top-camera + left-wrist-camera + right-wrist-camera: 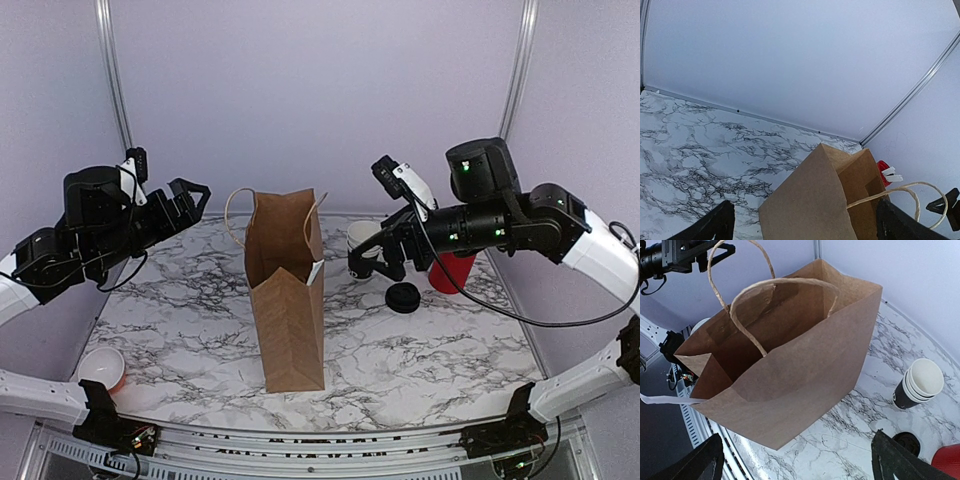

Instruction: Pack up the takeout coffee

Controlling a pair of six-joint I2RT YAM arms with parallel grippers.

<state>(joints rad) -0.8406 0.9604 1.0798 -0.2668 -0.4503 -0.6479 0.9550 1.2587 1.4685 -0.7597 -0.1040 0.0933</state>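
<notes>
The brown paper bag point(285, 290) stands upright and open mid-table; it also shows in the left wrist view point(810, 205) and the right wrist view point(805, 375). A round black lid point(403, 298) lies alone on the table right of the bag, and in the right wrist view point(907, 442). No single black cup shows; it is hidden or out of view. My left gripper point(192, 197) is open and empty, raised left of the bag's top point(805, 231). My right gripper point(378, 262) is open and empty, raised right of the bag point(795, 466).
A stack of nested black cups with white rims point(362, 245) stands behind my right gripper point(920, 385). A red cup point(452, 272) with white sticks point(890, 174) stands at the right. A white-inside cup point(102, 368) sits at the near left edge. Walls enclose the table.
</notes>
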